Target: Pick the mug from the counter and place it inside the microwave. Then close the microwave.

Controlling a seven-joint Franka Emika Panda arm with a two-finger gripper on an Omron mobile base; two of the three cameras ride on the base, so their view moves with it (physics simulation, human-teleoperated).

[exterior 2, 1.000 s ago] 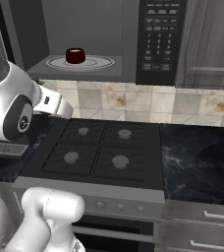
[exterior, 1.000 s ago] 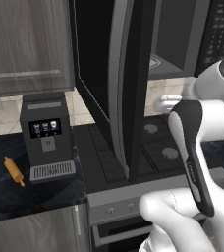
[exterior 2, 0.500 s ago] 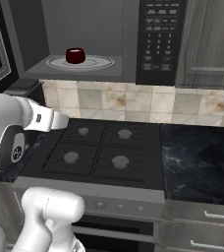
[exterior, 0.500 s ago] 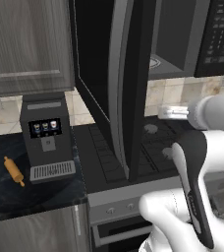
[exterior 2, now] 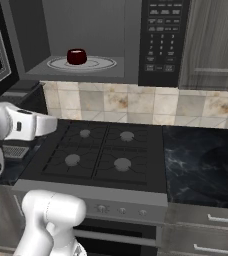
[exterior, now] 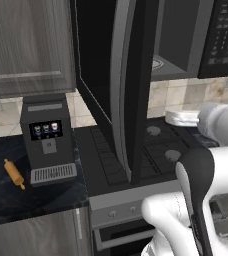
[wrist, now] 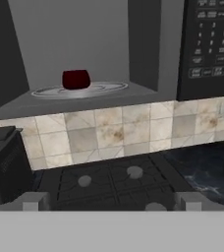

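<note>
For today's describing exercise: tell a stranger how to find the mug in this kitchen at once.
Look above the gas stovetop at the big black microwave, whose door hangs wide open. Inside, on the round glass plate, sits the mug. It is small, squat and dark red, the only coloured thing in that grey cavity.

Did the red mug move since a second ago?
No. The mug sits at the same spot on the microwave's turntable plate, left of the keypad.

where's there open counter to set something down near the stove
Best patch: the black counter right of the stovetop, below the keypad. Left of the stovetop is crowded: the coffee machine and rolling pin leave a narrow strip in front, under the microwave door.
</note>
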